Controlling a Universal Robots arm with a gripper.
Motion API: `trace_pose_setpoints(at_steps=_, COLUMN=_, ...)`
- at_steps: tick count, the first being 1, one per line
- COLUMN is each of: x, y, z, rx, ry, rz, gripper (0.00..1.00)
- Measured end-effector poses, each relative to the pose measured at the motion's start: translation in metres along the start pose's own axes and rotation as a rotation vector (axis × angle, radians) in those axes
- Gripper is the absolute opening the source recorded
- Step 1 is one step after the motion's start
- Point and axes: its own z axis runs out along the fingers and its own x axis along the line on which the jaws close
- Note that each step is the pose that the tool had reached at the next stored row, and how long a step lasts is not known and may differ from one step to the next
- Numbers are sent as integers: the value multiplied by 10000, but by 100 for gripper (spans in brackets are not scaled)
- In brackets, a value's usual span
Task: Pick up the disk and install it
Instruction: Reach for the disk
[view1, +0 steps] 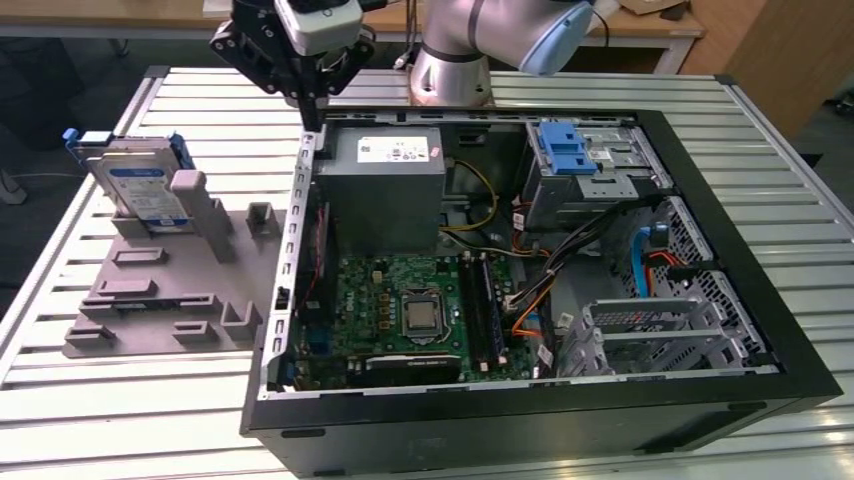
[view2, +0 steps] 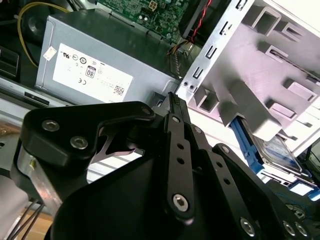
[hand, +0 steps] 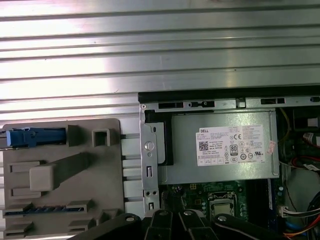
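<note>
While my gripper (view1: 310, 100) is hovering closed and empty by the case wall (view1: 302, 210), well apart from the disk (view1: 140, 190), I'm judging: open wide, square to its blue frame.

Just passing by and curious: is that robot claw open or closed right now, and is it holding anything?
The gripper: closed, empty, over the edge of the computer case. The disk sits in the grey stand beside the case.

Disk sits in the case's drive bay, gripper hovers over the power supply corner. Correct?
No: the exterior view shows the disk standing in the grey holder outside the case. The gripper does hover over the power supply corner.
</note>
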Motion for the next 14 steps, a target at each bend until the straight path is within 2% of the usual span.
trace_pose_setpoints(at_steps=14, x=109, y=-8, z=-1, rx=0, ry=-1, rz=0, gripper=11)
